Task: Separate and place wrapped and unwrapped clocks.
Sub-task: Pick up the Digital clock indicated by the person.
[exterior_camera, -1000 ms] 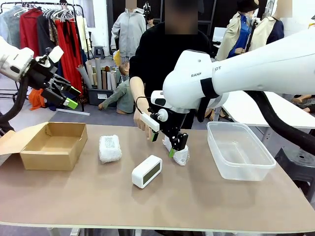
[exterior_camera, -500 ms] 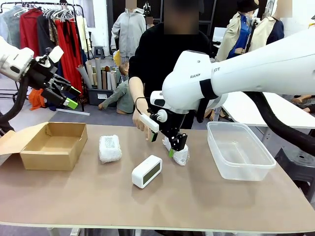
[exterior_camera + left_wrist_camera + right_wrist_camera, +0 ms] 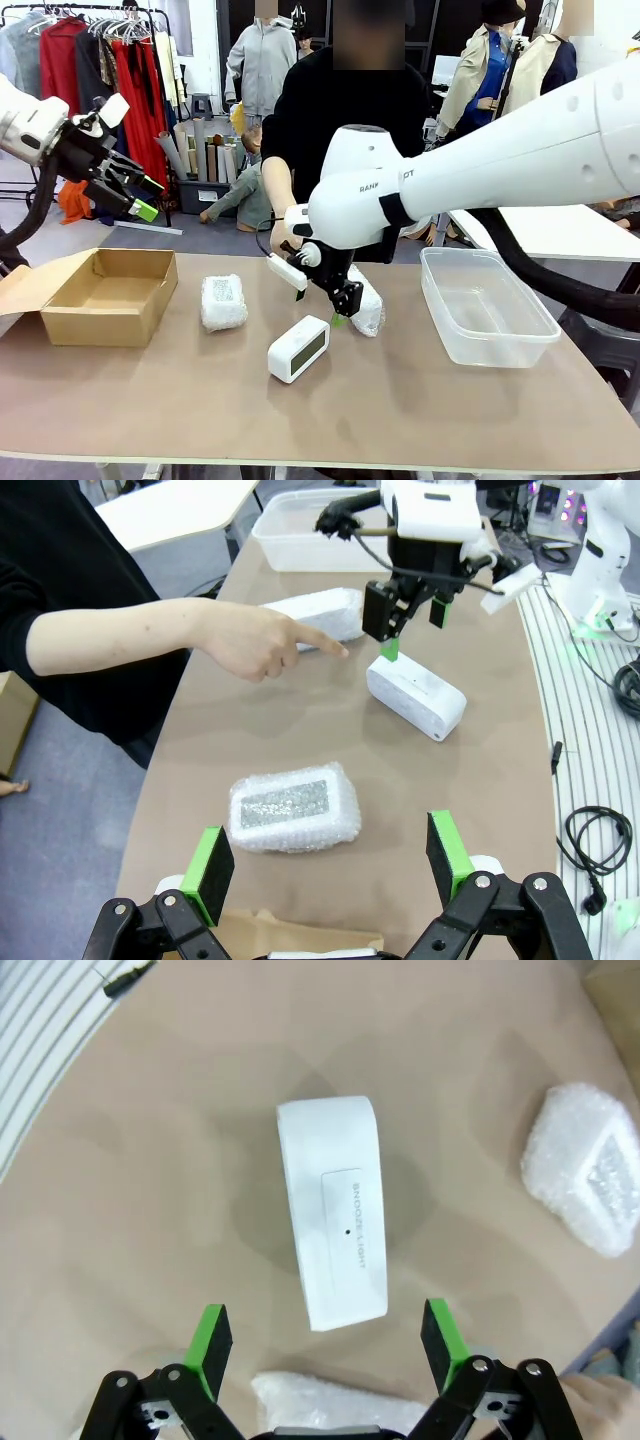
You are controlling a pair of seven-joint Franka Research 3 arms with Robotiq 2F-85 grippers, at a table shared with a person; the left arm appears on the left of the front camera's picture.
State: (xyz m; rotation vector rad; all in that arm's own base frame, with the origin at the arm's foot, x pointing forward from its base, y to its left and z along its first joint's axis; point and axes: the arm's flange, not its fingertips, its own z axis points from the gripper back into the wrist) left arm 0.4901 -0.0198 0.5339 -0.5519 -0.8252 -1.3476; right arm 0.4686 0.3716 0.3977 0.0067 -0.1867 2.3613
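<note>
**Right fingers spread wide over the bare clock, with little room for error**

The right fingers hang open, gripping nothing, just above the bare clock. The clock stands on its long edge in the middle of the counter. It is white, smooth and round-cornered, with a snooze bar on top.

From the right wrist, the clock lies at 12 o'clock of the green pads and slightly skewed to them. I'd judge that a straight drop could land one pad on the top edge instead of beside it and knock the clock flat. The slick shell gives the pads little to bite on, so a shallow pinch may let it squirt out.

The nearer wrapped clock, a lumpy bundle in crinkly white wrap, lies just beside the bare one at its 2 o'clock. A wide approach could snag that wrap and drag it along. The person's hand points in from 12 o'clock, close to the fingers, and could be brushed.

The farther wrapped clock sits apart at 10 o'clock. The cardboard box is beyond it at 9, and the clear tub is at 3. The left fingers are open and empty, up at 10 o'clock above the box.
</note>
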